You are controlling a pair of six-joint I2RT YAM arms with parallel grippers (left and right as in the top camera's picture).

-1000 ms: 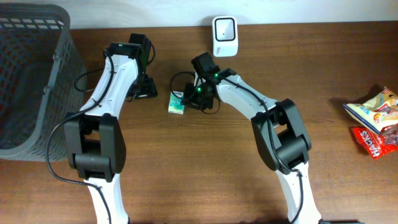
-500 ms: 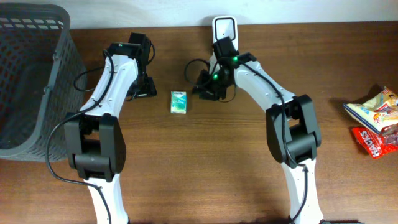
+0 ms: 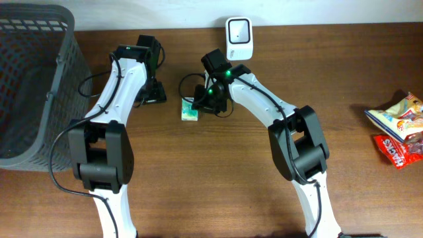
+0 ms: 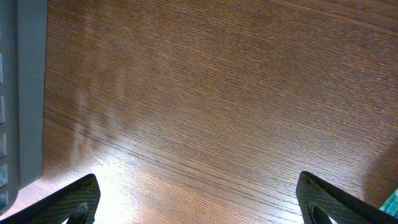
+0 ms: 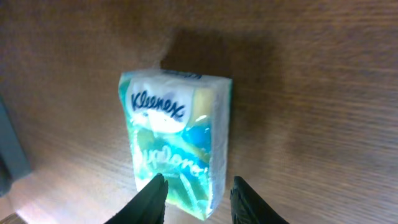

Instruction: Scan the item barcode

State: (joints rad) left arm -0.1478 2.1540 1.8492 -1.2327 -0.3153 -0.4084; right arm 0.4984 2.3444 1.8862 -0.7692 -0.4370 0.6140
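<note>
Teal Kleenex tissue pack (image 5: 177,143)

White arms (image 3: 125,76), blk joints (image 3: 99,149)

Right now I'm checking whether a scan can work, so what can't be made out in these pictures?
1. Barcode: none shows on the Kleenex pack. The right wrist view shows only its printed front, and overhead it is too small.
2. Right claw: only its tips show, at the right wrist view's bottom edge. Whether they touch the pack is unclear.
3. Snack bags: cut off by the overhead view's right edge.
</note>
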